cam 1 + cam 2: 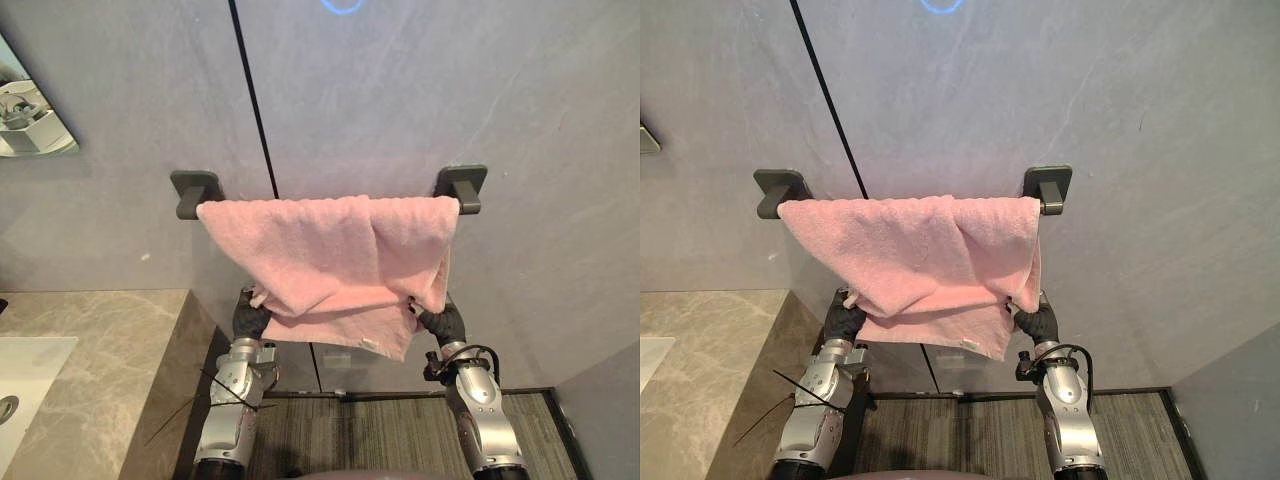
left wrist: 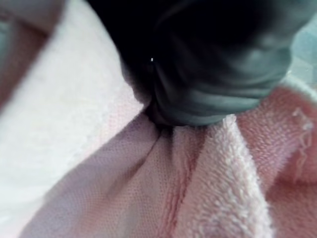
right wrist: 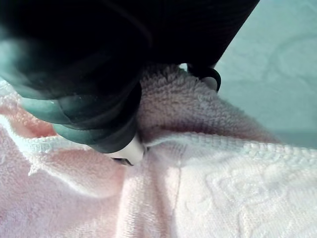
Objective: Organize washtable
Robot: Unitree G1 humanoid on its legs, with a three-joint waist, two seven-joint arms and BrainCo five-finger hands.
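Note:
A pink towel (image 1: 330, 255) hangs unevenly over a rail between two dark wall brackets (image 1: 196, 190) (image 1: 462, 183) on the grey wall. My left hand (image 1: 250, 318) reaches up at the towel's lower left corner. In the left wrist view the cloth (image 2: 208, 188) gathers in tight folds into that hand (image 2: 213, 74). At the lower right edge, my right hand (image 1: 443, 322) is shut on the cloth. In the right wrist view a fold of towel (image 3: 223, 178) is pinched between its fingertips (image 3: 130, 151) and thumb. The towel's lower edge is bunched and slants between both hands.
A marble counter (image 1: 100, 350) with a white sink (image 1: 30, 370) lies at the lower left, its edge close to my left arm. A mirror (image 1: 25, 115) hangs on the wall at the upper left. Grey carpet (image 1: 400, 430) runs along the foot of the wall.

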